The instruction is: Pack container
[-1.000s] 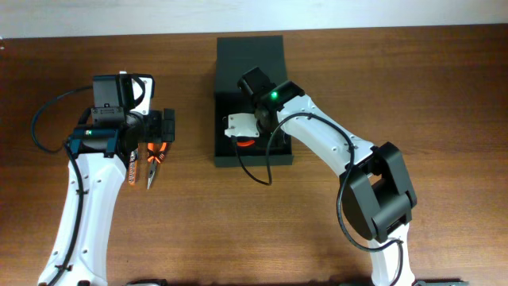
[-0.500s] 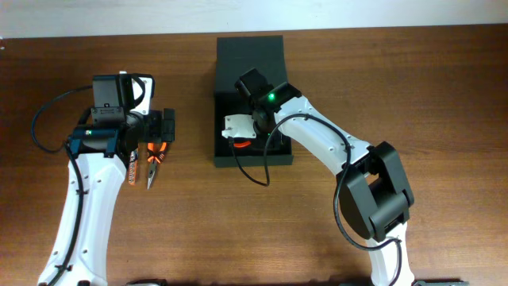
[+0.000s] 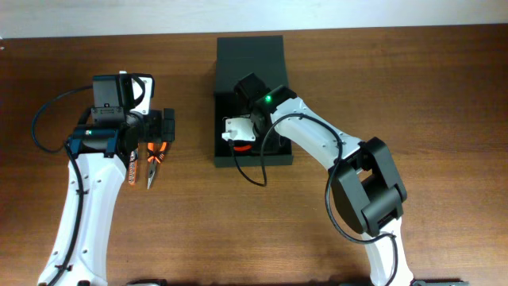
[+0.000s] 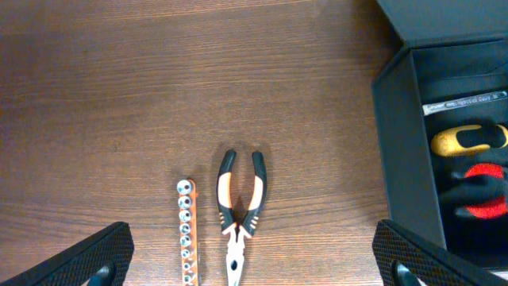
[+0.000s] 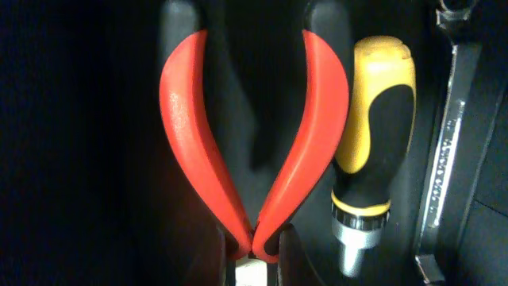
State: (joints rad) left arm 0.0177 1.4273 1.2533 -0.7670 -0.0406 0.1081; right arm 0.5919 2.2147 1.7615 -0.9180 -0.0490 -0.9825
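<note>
Left gripper: jaws wide apart, holding nothing, hanging above the table. Both fingers sit at the bottom corners of the left wrist view.

2 tools lie on the wood under it, side by side and not touching: socket strip at 9 o'clock of the orange-handled pliers, whose handles point to 12 o'clock.

Container: mid-table toward the 12 o'clock edge, at 3 o'clock of those 2 tools and well apart from them. Open, with the lid flap laid back on the 12 o'clock side.

Right gripper: down inside the container, fingers pinched on the neck of the red-handled pliers, handles spread in a V.

Right wrist view: just beside them at 3 o'clock is a yellow-black screwdriver, then a steel spanner. All 3 lie parallel in the box.
</note>
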